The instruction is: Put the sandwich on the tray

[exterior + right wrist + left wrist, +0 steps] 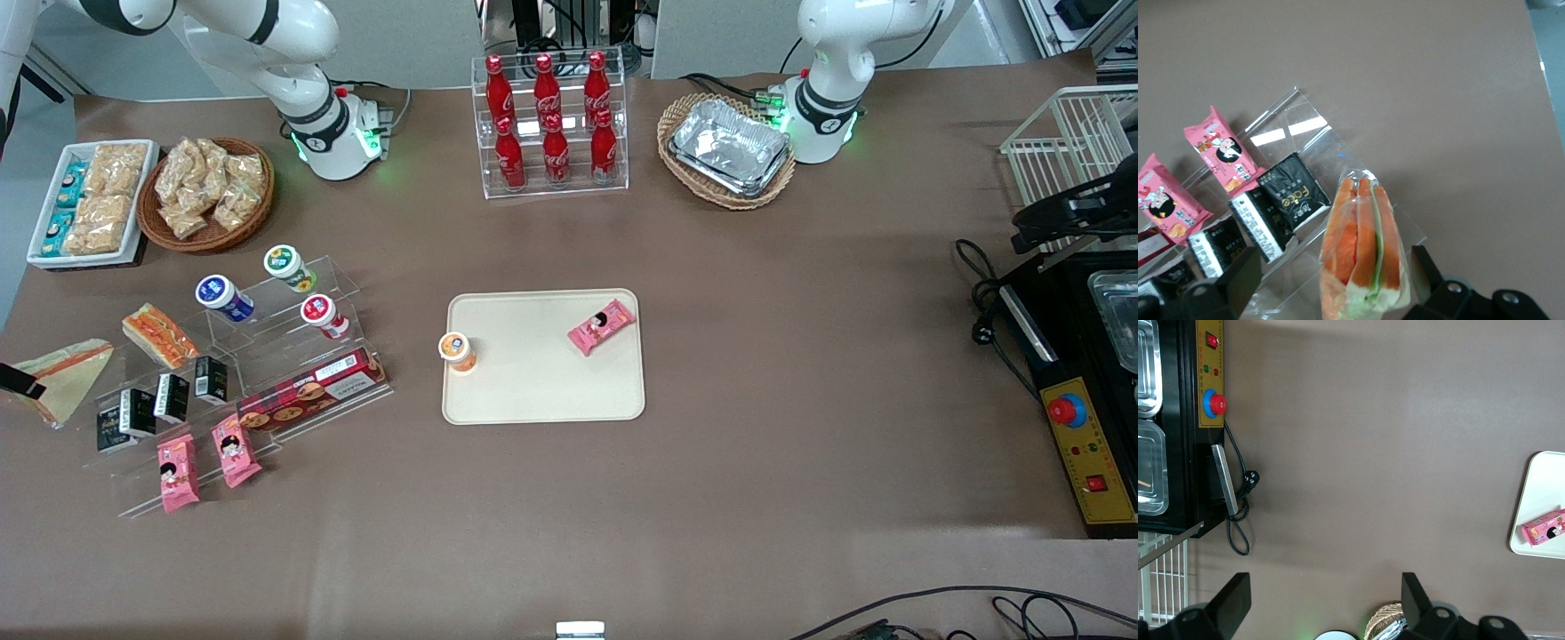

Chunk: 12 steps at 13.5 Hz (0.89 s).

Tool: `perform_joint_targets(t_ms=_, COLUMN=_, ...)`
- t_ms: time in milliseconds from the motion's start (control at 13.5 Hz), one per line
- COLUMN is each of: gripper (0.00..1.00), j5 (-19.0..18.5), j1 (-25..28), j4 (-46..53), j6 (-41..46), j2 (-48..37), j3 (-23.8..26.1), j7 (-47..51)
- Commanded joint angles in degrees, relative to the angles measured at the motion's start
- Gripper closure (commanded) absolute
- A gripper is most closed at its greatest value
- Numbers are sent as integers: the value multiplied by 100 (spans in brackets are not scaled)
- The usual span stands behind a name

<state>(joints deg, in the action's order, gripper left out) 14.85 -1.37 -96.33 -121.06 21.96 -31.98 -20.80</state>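
The sandwich (64, 375), a large clear-wrapped wedge with cream faces, lies at the working arm's end of the table, beside the clear acrylic stand. In the right wrist view its edge (1365, 247) shows orange and green layers between my two fingers. My gripper (1338, 267) is open, with one finger close to the wrap and the other well apart from it. In the front view only a black finger (20, 380) shows on the sandwich. The cream tray (542, 391) lies at the table's middle, and its corner shows in the left wrist view (1541, 493).
On the tray stand an orange cup (457, 350) and a pink packet (601, 326). The acrylic stand (267, 356) holds a smaller sandwich (158, 335), yoghurt cups, black packets (1295, 190), a biscuit box and pink packets (1221, 150). Cola bottles (549, 124) and snack baskets stand farther from the camera.
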Motion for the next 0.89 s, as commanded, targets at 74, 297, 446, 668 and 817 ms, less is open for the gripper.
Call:
perform_joint_targets(t_ms=74, gripper=0, j5=308, j1=-161, j4=-8, j6=-137, j2=150, j3=-18, j7=-364)
perform_joint_targets(t_ms=297, gripper=0, j5=352, j1=-162, j4=-105, j6=-146, j2=159, j3=-18, j7=-364)
perform_joint_targets(t_ms=446, gripper=0, j5=352, j1=-135, j4=-218, j6=-400, j2=203, j3=-18, j7=-364)
perform_joint_targets(t_ms=668, gripper=0, j5=352, j1=-153, j4=-254, j6=-436, j2=194, j3=-18, j7=-381)
perform_joint_targets(t_ms=817, gripper=6, j5=352, j1=-153, j4=-254, j6=-436, j2=194, j3=-18, j7=-390)
